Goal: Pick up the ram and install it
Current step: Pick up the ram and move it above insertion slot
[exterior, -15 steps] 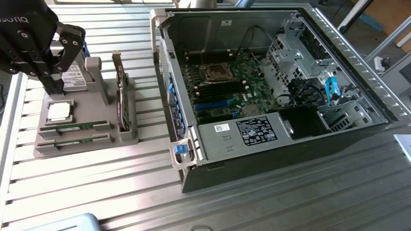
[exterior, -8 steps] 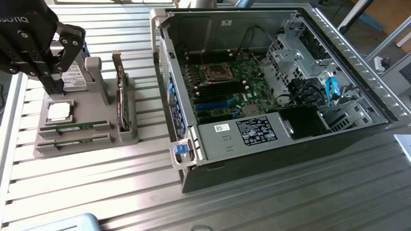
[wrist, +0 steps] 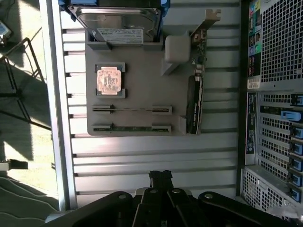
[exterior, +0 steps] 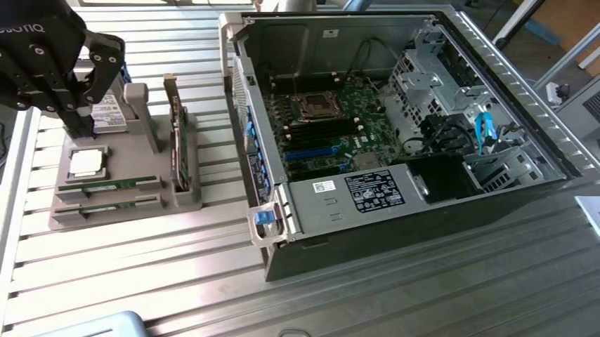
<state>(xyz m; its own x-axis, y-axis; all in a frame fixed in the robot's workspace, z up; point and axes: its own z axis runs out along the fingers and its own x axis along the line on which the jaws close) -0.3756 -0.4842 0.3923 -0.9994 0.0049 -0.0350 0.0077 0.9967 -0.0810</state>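
Two ram sticks (exterior: 108, 186) (wrist: 131, 109) lie edge-up in parallel slots of a grey holder (exterior: 140, 151) (wrist: 142, 90) on the slatted table; the second one (exterior: 105, 207) (wrist: 131, 128) sits beside the first. My black gripper (exterior: 78, 128) (wrist: 160, 177) hangs above the holder's far end in the exterior view, near the hard drive (exterior: 111, 112) (wrist: 118, 21). Its fingers are shut with nothing between them and touch nothing. The open computer case (exterior: 394, 126) lies on the exterior view's right, with its motherboard (exterior: 324, 133) exposed.
The holder also carries a square silver processor (exterior: 86, 163) (wrist: 110, 80) and a tall green expansion card (exterior: 176, 133) (wrist: 196, 90) standing on edge. The case's rear panel (wrist: 274, 94) is close beside the holder. A blue-grey object (exterior: 94, 326) lies at the table's near edge.
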